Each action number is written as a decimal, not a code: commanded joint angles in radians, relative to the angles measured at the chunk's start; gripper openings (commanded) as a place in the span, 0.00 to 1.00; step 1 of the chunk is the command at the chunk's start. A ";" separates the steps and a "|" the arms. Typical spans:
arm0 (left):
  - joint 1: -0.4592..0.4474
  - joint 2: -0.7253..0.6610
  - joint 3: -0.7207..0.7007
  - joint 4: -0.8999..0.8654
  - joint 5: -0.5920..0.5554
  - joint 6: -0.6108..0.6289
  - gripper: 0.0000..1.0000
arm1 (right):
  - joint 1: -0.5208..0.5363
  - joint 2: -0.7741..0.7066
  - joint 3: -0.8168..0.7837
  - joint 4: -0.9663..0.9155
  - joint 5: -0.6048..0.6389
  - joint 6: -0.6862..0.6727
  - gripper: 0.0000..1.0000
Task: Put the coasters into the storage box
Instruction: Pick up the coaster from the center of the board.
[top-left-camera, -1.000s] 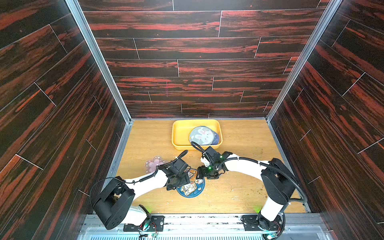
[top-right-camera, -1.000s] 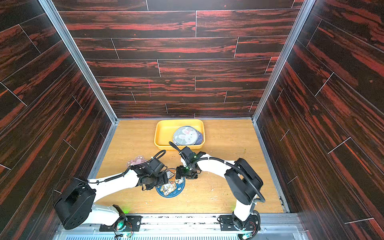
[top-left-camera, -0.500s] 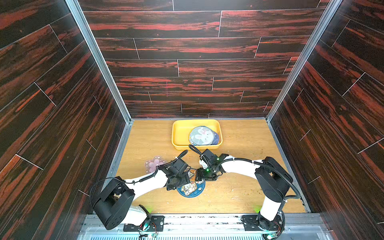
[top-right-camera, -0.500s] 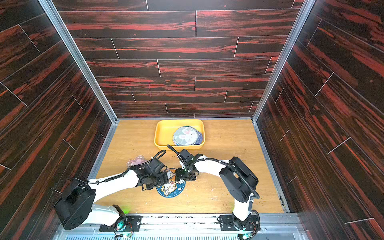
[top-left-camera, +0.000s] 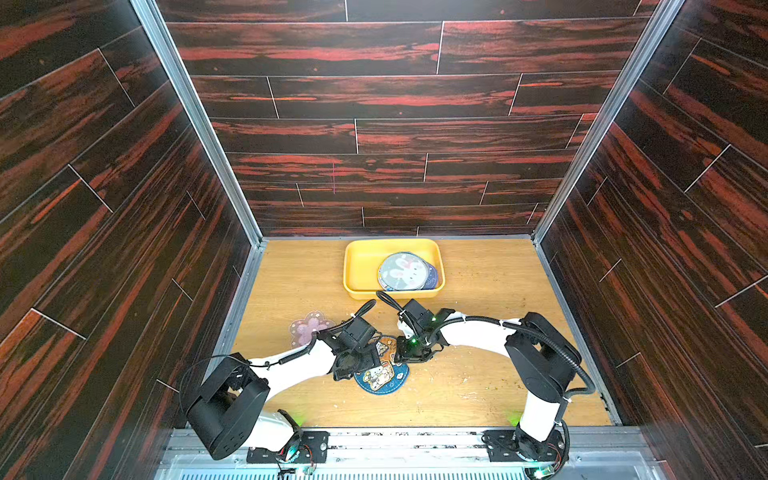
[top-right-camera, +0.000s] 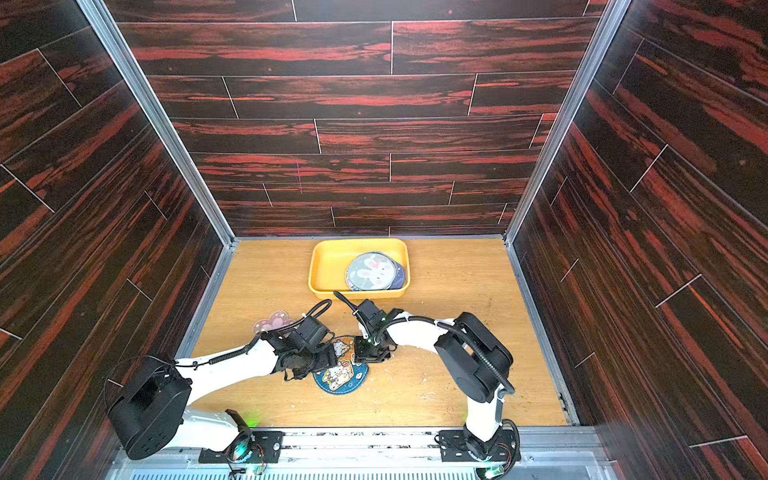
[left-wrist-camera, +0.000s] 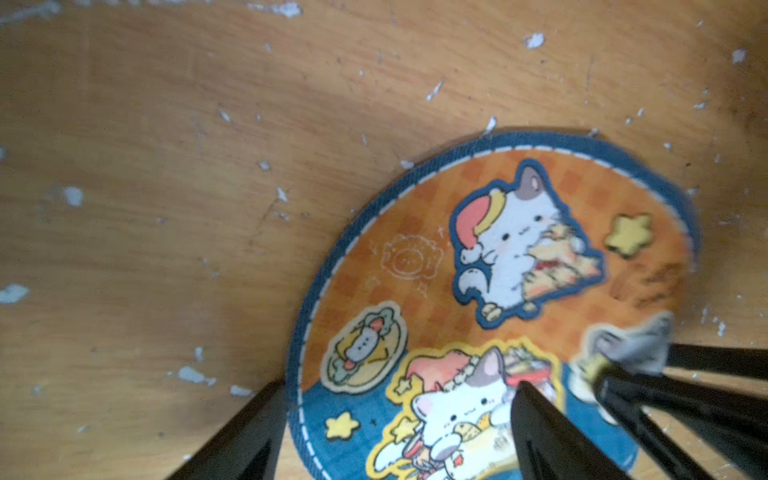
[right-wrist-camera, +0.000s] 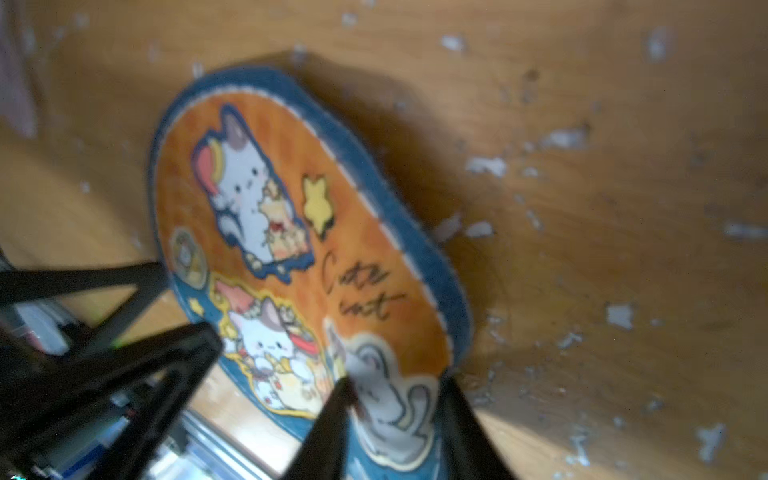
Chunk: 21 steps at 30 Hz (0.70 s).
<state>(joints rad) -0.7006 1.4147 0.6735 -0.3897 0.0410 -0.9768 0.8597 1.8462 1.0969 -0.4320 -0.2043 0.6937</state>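
Held item: cat coaster (right-wrist-camera: 291, 208), a thin round mat. It has a blue denim-look border with a printed white stitch line, an orange checked field above a blue one, cartoon cats, yellow stars and the script "Cute cat".
Right gripper: right gripper (right-wrist-camera: 395, 382) is clamped on the coaster's rim, with one black finger on the printed face and the other at the outer edge.
Coaster attitude: tilted, with a dark shadow on the table under the raised side.
Left gripper: left gripper (left-wrist-camera: 401, 386) has its jaws wide apart and holds nothing. One fingertip is over the coaster's blue face and the other over bare table just off the rim; contact is unclear.
Storage box: storage box (top-left-camera: 363, 266) lies ahead of both grippers, well apart from them. It is glossy yellow plastic with rounded corners and a rolled rim.
Box contents: rabbit coaster (top-left-camera: 403, 272), a pale round disc, lies on a dark blue coaster (top-left-camera: 433, 277) in the half on the right gripper's side.
Loose item: pink blossom coaster (top-left-camera: 309, 328), translucent and petal-edged, lies flat to the outer side of the left gripper, partly crossed by a cable.
Table: table (left-wrist-camera: 166, 166) is matte wood grain scattered with white flecks (left-wrist-camera: 193, 375).
In the way: the grippers face each other closely across the cat coaster, and black cables (top-left-camera: 365, 308) loop between them and the box.
Surround: wall panels (top-left-camera: 374, 104) of dark red-black wood grain.
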 joint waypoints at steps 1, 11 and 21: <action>-0.007 0.021 -0.055 -0.010 0.052 -0.022 0.87 | 0.010 0.023 -0.009 -0.001 -0.003 0.004 0.19; 0.002 -0.110 -0.054 -0.093 -0.006 -0.035 0.92 | -0.014 -0.096 0.000 -0.042 -0.021 -0.020 0.00; 0.075 -0.228 -0.074 -0.127 0.012 -0.017 0.96 | -0.080 -0.183 0.207 -0.231 -0.049 -0.105 0.00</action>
<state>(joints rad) -0.6399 1.2228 0.6125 -0.4725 0.0525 -0.9989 0.8028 1.7264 1.2324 -0.5819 -0.2352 0.6270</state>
